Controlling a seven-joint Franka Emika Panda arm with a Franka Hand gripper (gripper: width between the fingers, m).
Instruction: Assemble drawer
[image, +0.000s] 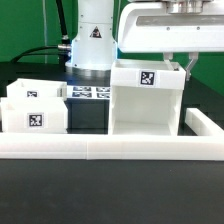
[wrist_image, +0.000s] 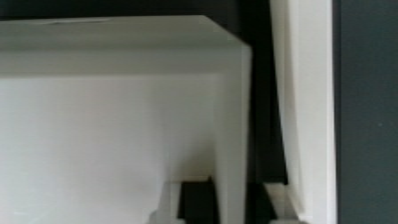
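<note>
At the exterior view's left, two trays (image: 36, 118) are seen, one behind the other, not yet fitted. The box (image: 140, 108) is stood upright right of centre, behind the rail (image: 110, 148). The gripper (image: 178, 64) is held over the box's wall on the exterior view's right, jaws closed on it. The step in hand is judged to be grasping the box, and staying closed on that wall is called for next. In both views the wall (wrist_image: 240, 120) is shown between the fingers (wrist_image: 196, 203), which grip it. The trays are shown by the exterior view alone.
</note>
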